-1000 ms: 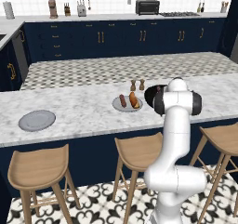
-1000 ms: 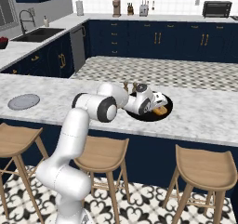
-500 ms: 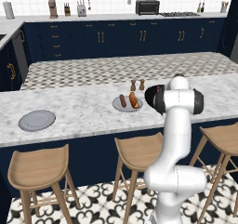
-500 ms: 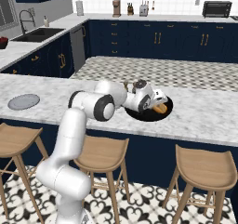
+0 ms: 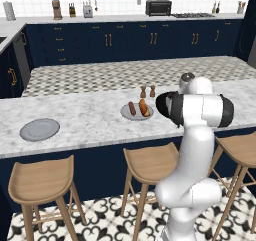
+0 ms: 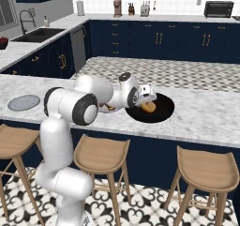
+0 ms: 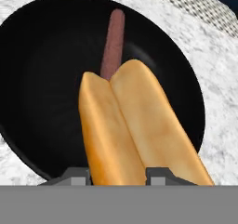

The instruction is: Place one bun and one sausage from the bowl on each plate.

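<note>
You've got navy cabinets (image 5: 130,40), a marble island counter (image 5: 75,120), wooden stools (image 5: 42,182) and a patterned tile floor (image 5: 100,225).

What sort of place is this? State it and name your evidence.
A rendered home kitchen, most likely: a marble island counter with wooden bar stools, dark blue cabinets, a sink with faucet, and a toaster oven.

Support surface: white-grey marble counter (image 5: 85,117), long island top. Directly on it, left base view: empty grey plate (image 5: 39,129) toward 9 o'clock; second plate (image 5: 131,113) near centre, carrying a sausage and a bun; two small brown shakers (image 5: 147,91) just beyond it at 12 o'clock. Black bowl (image 6: 161,111) rests on the marble toward 3 o'clock, well apart from the empty plate.
</note>
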